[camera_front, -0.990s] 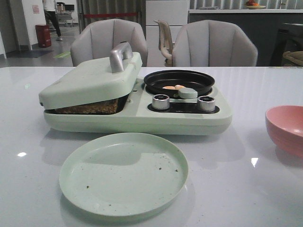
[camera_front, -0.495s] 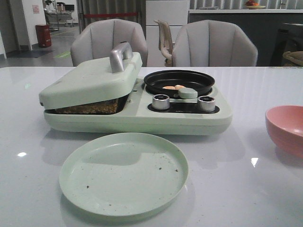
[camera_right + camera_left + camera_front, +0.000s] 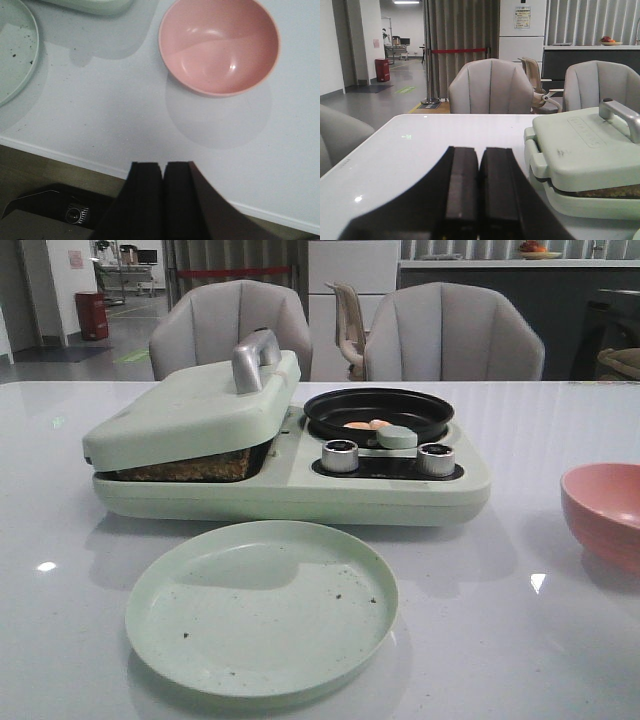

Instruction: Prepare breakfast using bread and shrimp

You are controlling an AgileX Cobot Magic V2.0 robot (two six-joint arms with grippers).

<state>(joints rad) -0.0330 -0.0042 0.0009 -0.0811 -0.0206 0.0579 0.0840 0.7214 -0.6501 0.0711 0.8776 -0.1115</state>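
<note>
Front view first: you've got the pale green breakfast cooker [image 3: 290,475] sitting mid-table, its hinged lid [image 3: 195,410] resting slightly ajar over something brown and toasted — that's likely the bread [image 3: 185,468], propping the lid up a little. On the cooker's right side, the black pan [image 3: 378,412] holds the shrimp [image 3: 366,425], a couple of small orange-pink pieces near its front edge. An empty green plate [image 3: 262,605], dotted with crumbs, waits just in front of the cooker, well placed to receive food. A pink bowl [image 3: 605,512] stands apart at the right edge. Neither arm shows here, so both are pulled back off the work area.

Left wrist view now: your left gripper [image 3: 479,190] has its two dark pads pressed together, holding nothing, held level well above the table beside the cooker's lid end. From there the metal lid handle [image 3: 622,115] looks like the natural next reach.

Right wrist view: your right gripper [image 3: 163,195] is likewise closed tight and empty, parked above the table's near edge, with the pink bowl ahead of it and empty.
</note>
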